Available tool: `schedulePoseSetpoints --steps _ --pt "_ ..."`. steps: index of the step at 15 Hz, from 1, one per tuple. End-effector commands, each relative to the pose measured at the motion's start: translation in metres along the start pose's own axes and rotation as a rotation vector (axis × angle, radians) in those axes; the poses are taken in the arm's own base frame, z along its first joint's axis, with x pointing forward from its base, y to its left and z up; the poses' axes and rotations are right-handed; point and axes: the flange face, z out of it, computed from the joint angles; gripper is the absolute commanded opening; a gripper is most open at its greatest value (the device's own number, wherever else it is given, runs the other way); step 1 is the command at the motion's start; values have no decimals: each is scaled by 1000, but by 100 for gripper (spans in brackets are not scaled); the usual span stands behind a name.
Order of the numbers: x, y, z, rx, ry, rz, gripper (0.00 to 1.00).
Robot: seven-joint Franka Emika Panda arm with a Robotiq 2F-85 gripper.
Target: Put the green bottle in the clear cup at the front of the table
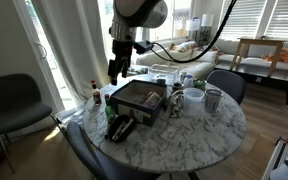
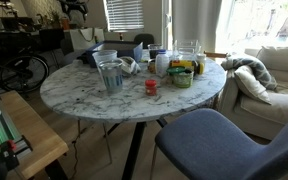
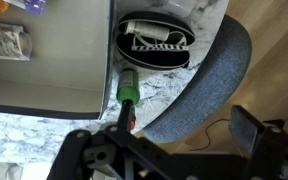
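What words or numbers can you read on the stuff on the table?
No text can be read in any view.
green bottle: no readable label shows.
green-and-yellow container: print too blurred to read.
dark bottle with red cap: label too small to read.

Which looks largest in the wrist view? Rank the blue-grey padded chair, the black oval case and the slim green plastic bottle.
1. blue-grey padded chair, largest
2. black oval case
3. slim green plastic bottle, clearly smallest
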Motion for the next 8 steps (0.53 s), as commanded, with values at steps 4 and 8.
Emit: schedulePoseSetpoints --steps 4,8 --pt "50 31 64 21 33 76 100" --pt "65 42 91 34 41 106 100"
